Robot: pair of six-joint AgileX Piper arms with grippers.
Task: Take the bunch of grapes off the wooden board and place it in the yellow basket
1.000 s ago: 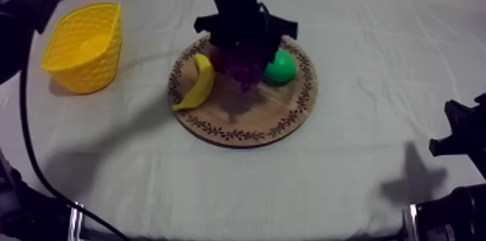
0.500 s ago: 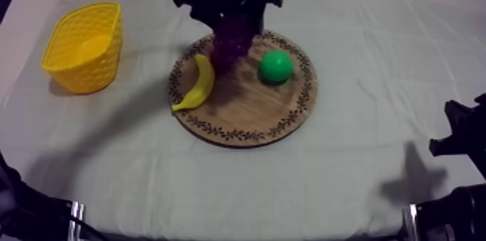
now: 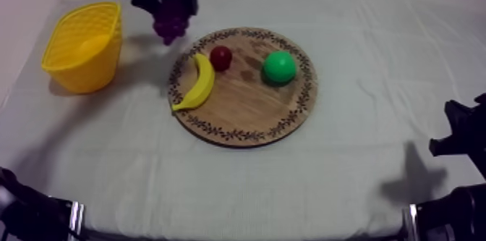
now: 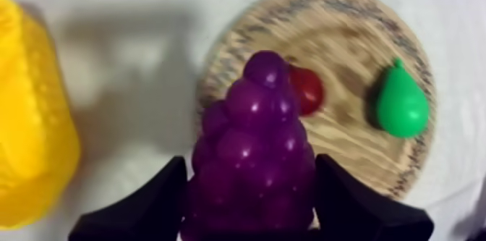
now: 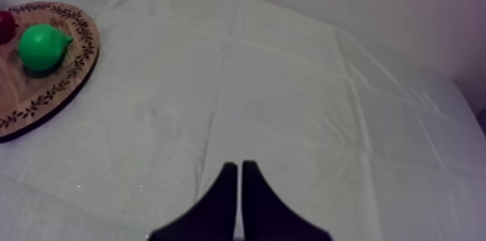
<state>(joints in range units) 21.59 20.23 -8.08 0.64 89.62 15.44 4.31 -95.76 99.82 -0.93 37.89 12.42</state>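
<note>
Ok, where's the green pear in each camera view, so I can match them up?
Top view: pear on the wooden board, right of the small red fruit.
Left wrist view: pear on the board, beyond the held bunch of grapes.
Right wrist view: pear near the board's patterned rim.
Shared landmark: the small red fruit beside it, on the same board.

The bunch of grapes (image 4: 253, 157) looks like smooth, shiny plastic. The pear (image 4: 400, 106) and the small red fruit (image 4: 309, 90) shine too. The wooden board (image 4: 347, 41) is dull wood with lines in it. The yellow basket (image 3: 79, 56) looks like plastic mesh. The cloth (image 5: 289, 99) is dull and creased.
</note>
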